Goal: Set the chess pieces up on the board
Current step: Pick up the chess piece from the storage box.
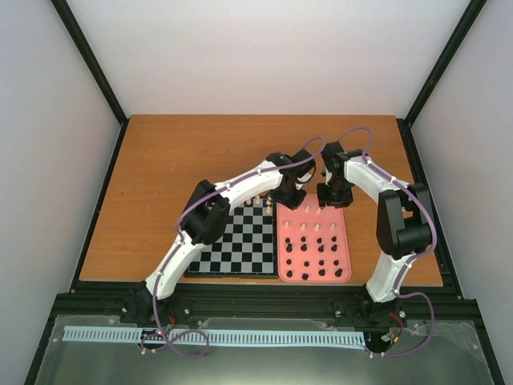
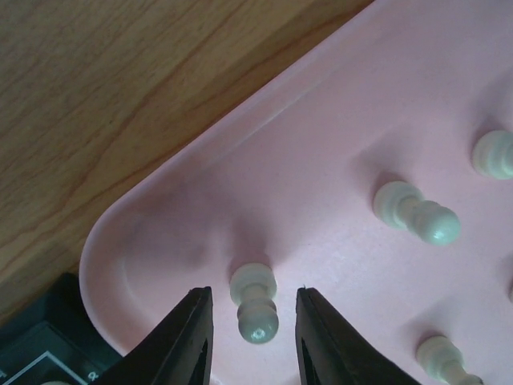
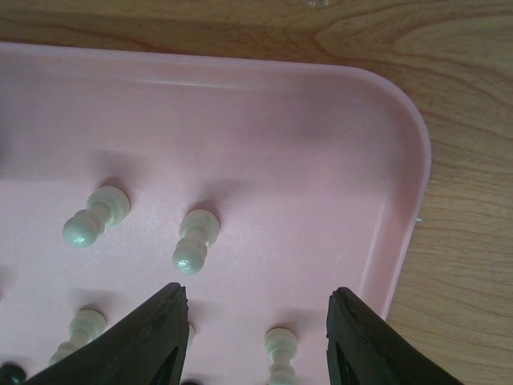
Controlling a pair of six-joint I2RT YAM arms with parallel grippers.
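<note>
Chess pieces [image 3: 195, 239] mostly stand in the pink tray [image 3: 405, 160], which lies just beside the board [image 1: 236, 245] on its right. Cream ones fill the tray's far rows and black ones [image 1: 321, 261] the near rows. A few cream figures seem to stand along the board's far edge, though they are too small to be sure.

One cream pawn [image 2: 255, 309] in the tray's far-left corner is the piece in hand. The left gripper [image 2: 252, 290] straddles it, its claw narrow, with a sliver of pink showing on either side, so the fingers [image 2: 188, 341] do not yet touch it. The pawn sits fairly central in the gap, which is good.

To do this step well, the pinch should land on the waist under the round head, both fingers meeting it together so it does not tip. The lift should then go straight up until the base is above the tray's raised rim, which is close by at that corner, before swinging left over the board. The pawn should go down upright in the middle of one square.

The right gripper [image 3: 256, 321] hangs over the tray's far-right corner, its claw wide and holding nothing, another cream pawn [image 3: 280, 353] below the gap. It is best kept well apart from the left arm's path across the tabletop [image 1: 184, 160].
</note>
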